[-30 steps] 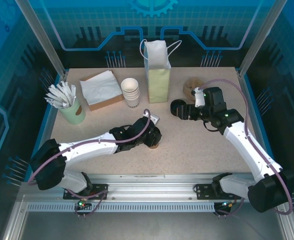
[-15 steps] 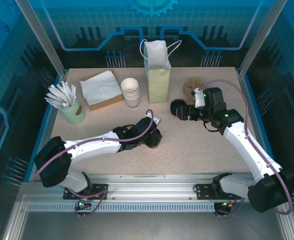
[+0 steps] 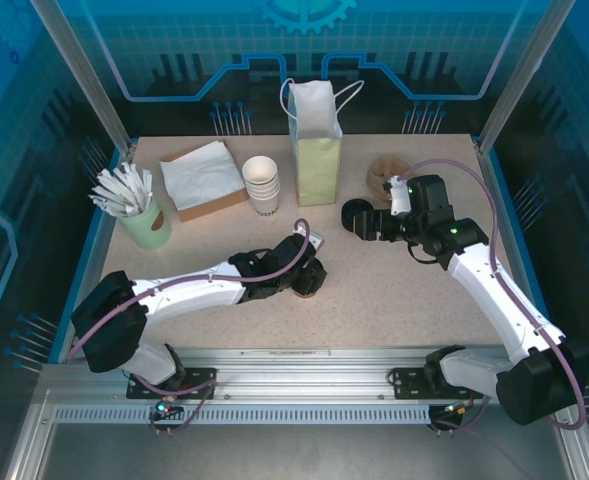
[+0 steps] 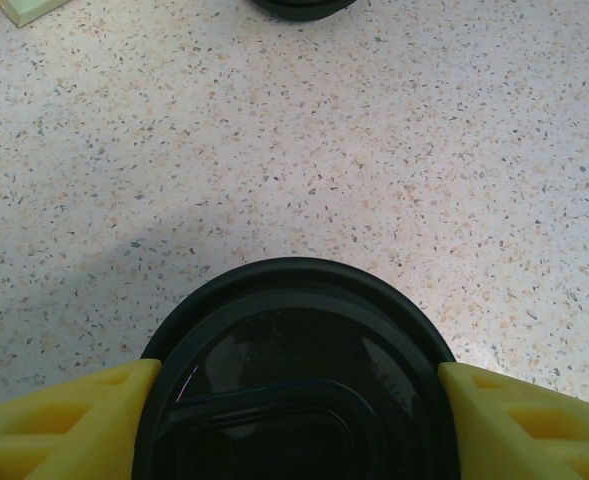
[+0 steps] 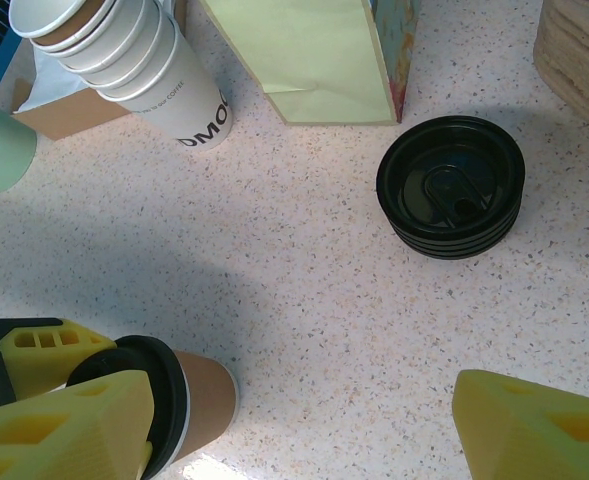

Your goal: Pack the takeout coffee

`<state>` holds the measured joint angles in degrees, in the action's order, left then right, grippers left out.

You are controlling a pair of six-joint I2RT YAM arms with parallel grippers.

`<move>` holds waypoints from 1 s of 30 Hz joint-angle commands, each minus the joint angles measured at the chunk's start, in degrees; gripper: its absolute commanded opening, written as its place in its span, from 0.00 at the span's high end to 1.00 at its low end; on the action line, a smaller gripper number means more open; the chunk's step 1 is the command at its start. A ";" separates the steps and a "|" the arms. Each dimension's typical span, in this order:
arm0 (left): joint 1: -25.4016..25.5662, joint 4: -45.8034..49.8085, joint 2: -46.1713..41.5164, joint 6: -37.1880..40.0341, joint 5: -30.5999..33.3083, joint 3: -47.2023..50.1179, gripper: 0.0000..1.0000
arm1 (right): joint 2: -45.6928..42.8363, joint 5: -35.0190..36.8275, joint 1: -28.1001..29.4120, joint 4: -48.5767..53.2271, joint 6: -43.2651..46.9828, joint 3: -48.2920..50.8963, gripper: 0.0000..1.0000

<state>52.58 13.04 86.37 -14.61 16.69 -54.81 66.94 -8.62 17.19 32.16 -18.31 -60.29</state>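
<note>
- Presently the takeout coffee (image 3: 310, 288) stands on the bench (image 3: 394, 310), about midway across it from left to right and towards its near edge. Its brown body and black lid are partly covered by the left arm in the overhead view.
- The left gripper (image 4: 299, 378) has its jaws closed on the takeout coffee. In the left wrist view one yellow finger (image 4: 64, 425) presses on each side of the round lid.
- The right gripper (image 5: 304, 392) hangs over the right half of the bench, pointing left. Its jaws are spread wide with only bare bench between them, and they hold nothing.
- A stack of black lids (image 5: 451, 187) sits on the bench beyond the right gripper's fingertips, just off the near right corner of the paper bag (image 3: 316, 160).
- The paper bag stands upright towards the far edge, roughly central, with its mouth open and its handles up. The takeout coffee is well apart from it, on the near side.
- A stack of white cups (image 3: 262, 183) is just left of the paper bag.
- Further left, a pile of napkins (image 3: 202, 172) lies in a shallow cardboard box.
- At the far left, a green holder (image 3: 146, 225) is filled with white sticks.
- A tan stack (image 3: 382, 176) rests near the far right edge; what it is made of cannot be told.
</note>
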 commanded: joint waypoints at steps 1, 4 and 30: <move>0.68 0.93 1.32 0.76 0.34 -0.83 0.36 | 0.21 -1.23 -0.58 0.80 0.81 0.74 0.20; 1.35 1.87 2.24 1.21 1.42 -0.92 0.36 | 0.10 -1.23 -0.66 0.89 0.82 0.78 0.20; 2.43 18.90 7.94 -5.04 1.74 2.27 0.54 | 2.15 -1.36 -0.60 2.47 1.65 -1.39 0.20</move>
<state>54.24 19.22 90.37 -17.80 19.38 -59.02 69.04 -9.43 17.19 33.34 -17.69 -60.01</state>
